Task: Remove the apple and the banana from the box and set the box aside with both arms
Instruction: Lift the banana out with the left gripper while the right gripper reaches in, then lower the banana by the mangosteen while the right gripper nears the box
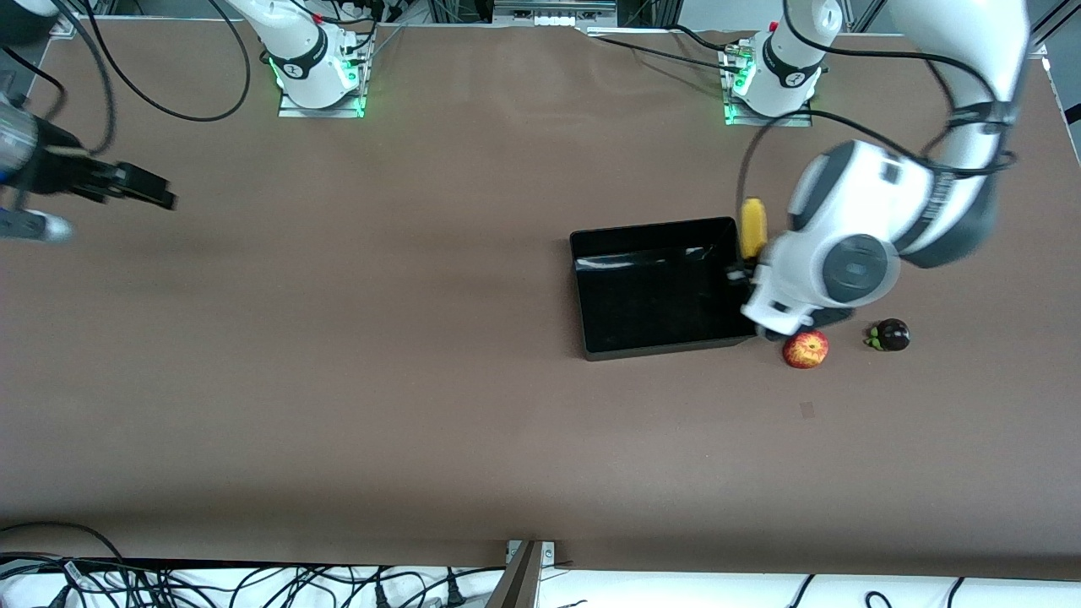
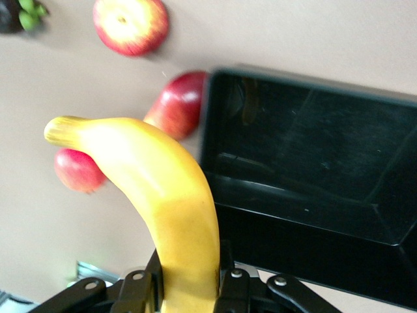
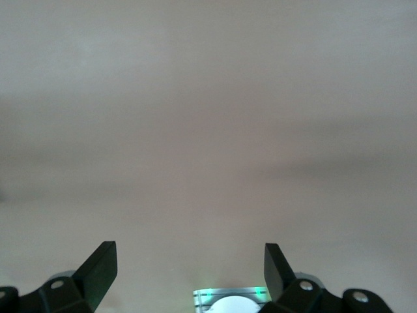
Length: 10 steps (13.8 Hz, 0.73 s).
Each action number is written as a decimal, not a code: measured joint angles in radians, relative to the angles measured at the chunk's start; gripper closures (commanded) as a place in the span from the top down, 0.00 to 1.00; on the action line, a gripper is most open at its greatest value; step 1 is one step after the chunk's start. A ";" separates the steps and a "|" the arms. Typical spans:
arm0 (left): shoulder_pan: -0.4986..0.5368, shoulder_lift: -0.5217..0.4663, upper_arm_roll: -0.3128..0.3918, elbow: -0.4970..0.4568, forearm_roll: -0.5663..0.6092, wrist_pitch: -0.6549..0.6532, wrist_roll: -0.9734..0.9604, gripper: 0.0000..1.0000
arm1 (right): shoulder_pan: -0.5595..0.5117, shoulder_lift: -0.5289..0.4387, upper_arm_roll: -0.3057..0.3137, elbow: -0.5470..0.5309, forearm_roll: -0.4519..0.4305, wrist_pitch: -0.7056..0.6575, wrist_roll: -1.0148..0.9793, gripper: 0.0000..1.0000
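Left gripper [image 2: 189,287] clamps the long curved yellow banana [image 2: 163,202] over the glossy black plastic box's [image 1: 659,287] edge; streaked red-yellow apple [image 1: 806,349] already out beside it. Right gripper [image 3: 189,270] is moving, spread wide. Next, I'd say: set the banana down clear of the box

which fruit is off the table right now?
The banana, clamped in the left gripper beside the box. The apple and the dark round fruit lie on the table.

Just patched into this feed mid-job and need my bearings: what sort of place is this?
Most likely a robotics lab bench: two arm bases bolted to a brown table, loose cables along its edge, and fruit props like the apple.
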 measured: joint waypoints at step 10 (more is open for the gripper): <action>0.265 0.050 0.043 -0.015 0.029 0.242 0.561 0.00 | 0.434 0.361 0.013 0.143 0.071 0.386 0.009 1.00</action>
